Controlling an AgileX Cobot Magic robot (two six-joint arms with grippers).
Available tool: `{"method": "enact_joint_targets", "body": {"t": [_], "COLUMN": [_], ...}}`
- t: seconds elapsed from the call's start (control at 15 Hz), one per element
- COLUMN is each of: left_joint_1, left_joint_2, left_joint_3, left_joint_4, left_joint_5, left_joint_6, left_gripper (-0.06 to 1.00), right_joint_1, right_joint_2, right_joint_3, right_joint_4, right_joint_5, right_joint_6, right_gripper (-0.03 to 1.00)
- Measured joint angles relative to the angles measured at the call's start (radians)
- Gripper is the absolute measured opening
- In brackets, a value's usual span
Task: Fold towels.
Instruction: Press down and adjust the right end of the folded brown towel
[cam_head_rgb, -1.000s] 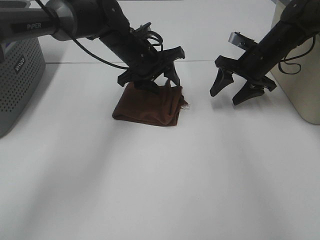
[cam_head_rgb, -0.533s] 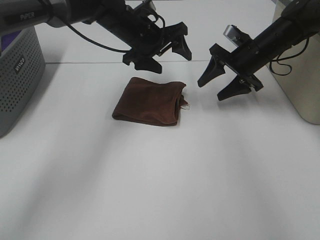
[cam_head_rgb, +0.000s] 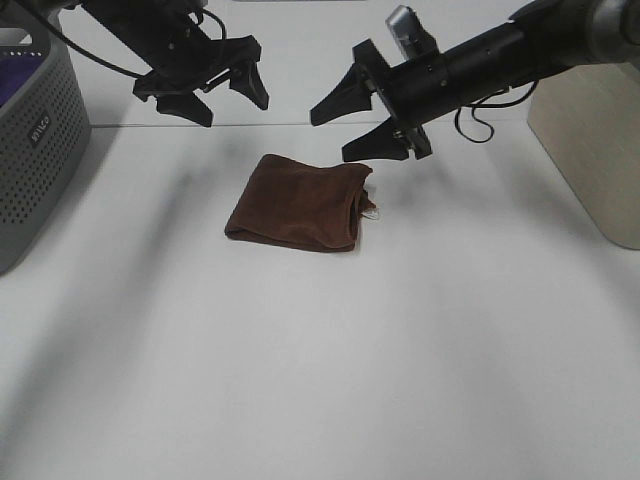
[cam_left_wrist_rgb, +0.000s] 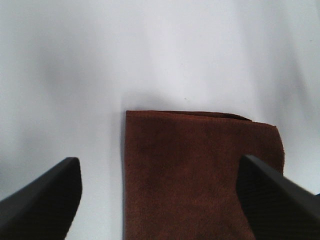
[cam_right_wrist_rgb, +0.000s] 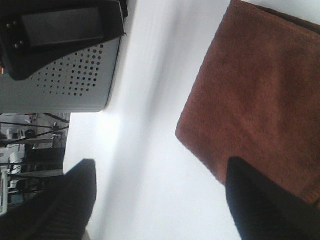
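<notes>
The dark brown towel (cam_head_rgb: 300, 203) lies folded into a small rectangle on the white table, with its small white tag (cam_head_rgb: 372, 212) poking out at its right edge. It also shows in the left wrist view (cam_left_wrist_rgb: 200, 172) and in the right wrist view (cam_right_wrist_rgb: 260, 95). My left gripper (cam_head_rgb: 222, 100) is open and empty, raised above the table behind and left of the towel. My right gripper (cam_head_rgb: 350, 125) is open and empty, reaching in from the right and hovering just behind the towel's far right corner.
A grey perforated basket (cam_head_rgb: 35, 150) stands at the left edge of the table; it also shows in the right wrist view (cam_right_wrist_rgb: 70, 75). A beige box (cam_head_rgb: 590, 150) stands at the right edge. The white table (cam_head_rgb: 330, 380) stretches toward the front.
My left gripper rose and drew back to the left. My right gripper swung left toward the towel. The towel lies still.
</notes>
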Motion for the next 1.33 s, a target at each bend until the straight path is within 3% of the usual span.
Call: {"method": "enact_joint_targets", "body": {"t": [0.27, 0.53, 1.0, 1.2, 1.33], "left_joint_1": [0.004, 0.004, 0.004, 0.004, 0.004], "left_joint_2": [0.0, 0.0, 0.0, 0.0, -0.004], "left_joint_3": [-0.001, -0.001, -0.001, -0.003, -0.028], "left_joint_4": [0.009, 0.01, 0.01, 0.01, 0.01], "left_joint_5": [0.029, 0.031, 0.066, 0.091, 0.136], "left_joint_6": [0.0, 0.0, 0.0, 0.0, 0.0], "left_gripper": [0.8, 0.8, 0.8, 0.8, 0.8], "right_joint_1": [0.028, 0.02, -0.098, -0.092, -0.08], "right_joint_2": [0.015, 0.129, 0.153, 0.148, 0.097], "right_joint_3": [-0.003, -0.036, -0.038, -0.083, -0.097], "right_joint_4": [0.001, 0.034, -0.04, -0.193, -0.378], "right_joint_5": [-0.151, -0.057, -0.064, -0.029, 0.005], "right_joint_6": [-0.018, -0.018, 0.006, 0.048, 0.126], "right_gripper": [0.69, 0.69, 0.69, 0.69, 0.69]}}
